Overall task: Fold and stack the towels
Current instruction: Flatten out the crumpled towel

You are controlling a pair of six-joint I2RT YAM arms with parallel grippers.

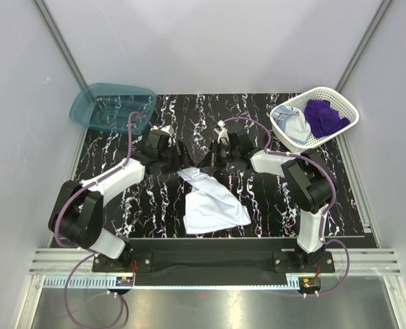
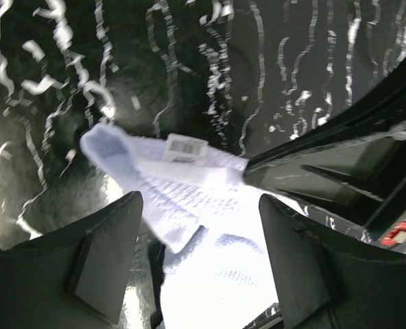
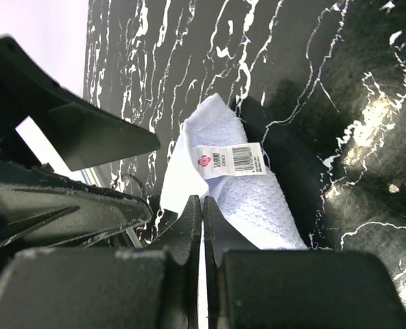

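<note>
A white towel [image 1: 213, 205] lies crumpled on the black marbled table, its far corner drawn up toward both grippers. My left gripper [image 1: 187, 156] is open; in the left wrist view its gripper [image 2: 199, 205] straddles the towel [image 2: 210, 274] without closing on it. My right gripper [image 1: 206, 159] is shut, and in the right wrist view the gripper [image 3: 201, 202] pinches a thin edge of the towel [image 3: 258, 199] just below its barcode label [image 3: 230, 160]. The purple towel [image 1: 324, 115] and the light blue towel [image 1: 295, 127] lie in the basket.
The white mesh basket [image 1: 340, 99] stands at the table's back right corner. A teal translucent bin [image 1: 110, 106] sits at the back left. The two grippers are close together at mid-table. Grey walls enclose the table on three sides.
</note>
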